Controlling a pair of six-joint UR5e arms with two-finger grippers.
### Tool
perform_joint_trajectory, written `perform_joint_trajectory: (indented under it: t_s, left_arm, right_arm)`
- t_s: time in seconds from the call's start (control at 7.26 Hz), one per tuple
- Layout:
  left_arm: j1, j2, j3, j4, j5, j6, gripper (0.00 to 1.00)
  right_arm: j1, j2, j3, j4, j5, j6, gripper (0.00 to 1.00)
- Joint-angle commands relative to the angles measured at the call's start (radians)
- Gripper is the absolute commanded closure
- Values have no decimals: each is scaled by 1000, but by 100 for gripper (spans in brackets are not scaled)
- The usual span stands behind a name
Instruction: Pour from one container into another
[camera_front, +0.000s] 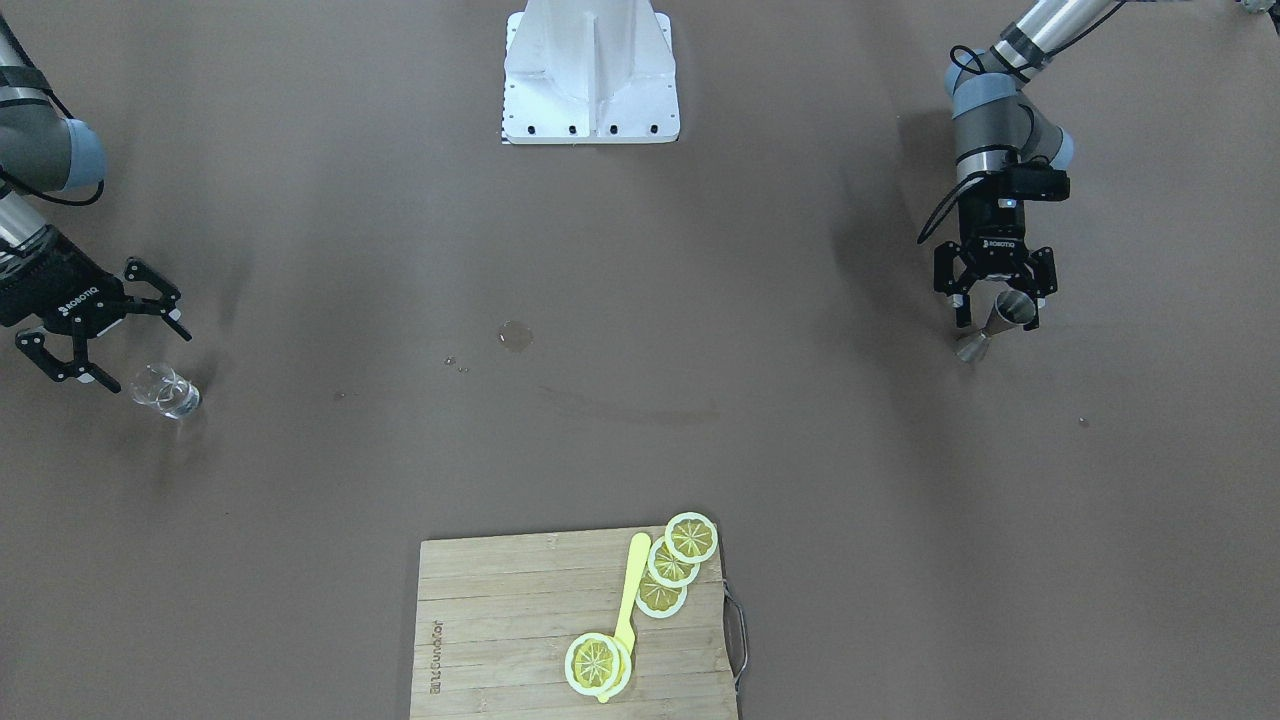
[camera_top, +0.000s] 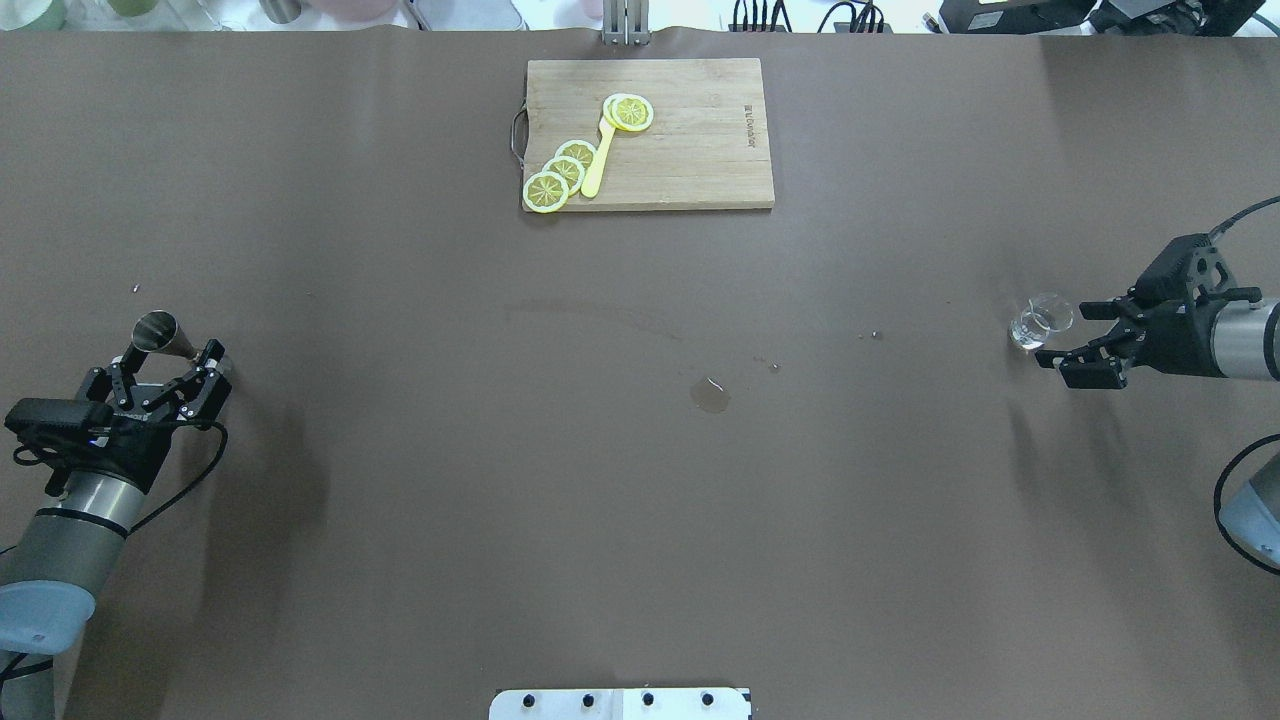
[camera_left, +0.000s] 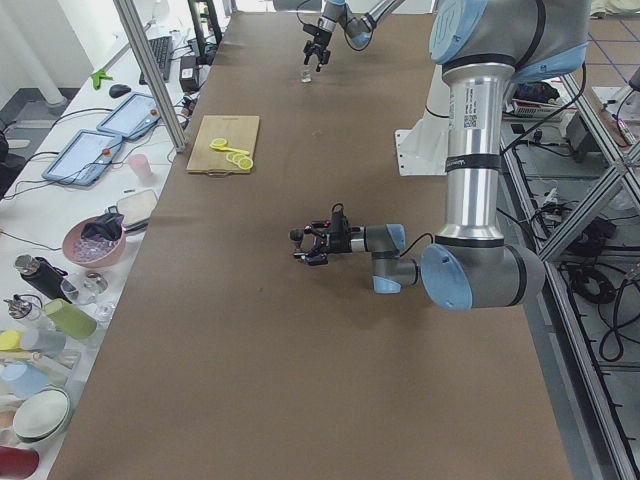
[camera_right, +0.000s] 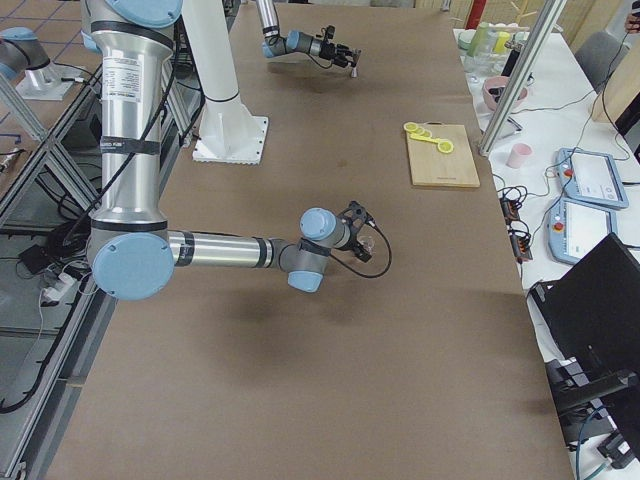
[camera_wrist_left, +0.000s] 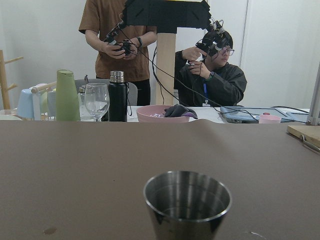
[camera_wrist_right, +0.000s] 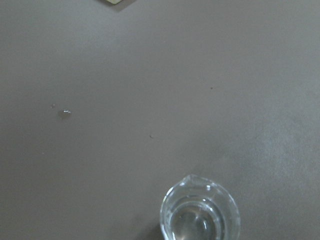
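1. Risks toppling the steel jigger (camera_top: 158, 333), upright just ahead of the spread left gripper (camera_top: 172, 355), by closing off-centre.
2. Could likewise nudge the glass beaker (camera_top: 1040, 322), just beyond the spread right gripper (camera_top: 1078, 335), tipping it.
3. Shows the jigger's hollow bowl only from the left wrist view; shows both finger spreads from the front and overhead.

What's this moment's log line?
left gripper: open at jigger | right gripper: open beside beaker | containers: both standing, unheld | spill: puddle at centre

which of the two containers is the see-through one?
The glass beaker by the right gripper: clear, with a pour spout. The other, at the left gripper, is an opaque steel jigger.
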Motion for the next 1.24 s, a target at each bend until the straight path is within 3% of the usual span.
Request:
perform_joint_trajectory:
  t_s: [0.0, 0.41, 0.69, 0.83, 1.1]
  left_arm:
    - [-15, -23, 21, 5, -2, 0, 7]
    - [-15, -23, 25, 5, -2, -4, 7]
    - [-15, -23, 28, 5, -4, -15, 22]
    - [-15, -23, 33, 5, -4, -20, 36]
    - [-14, -23, 35, 10, -4, -18, 42]
  right_arm:
    - [-4, 20, -4, 46, -62, 3, 0]
    - [-4, 28, 7, 49, -77, 15, 0]
    - [-4, 32, -63, 174, -90, 32, 0]
    - [-4, 37, -91, 231, -90, 55, 0]
    - [-6, 70, -123, 239, -92, 90, 0]
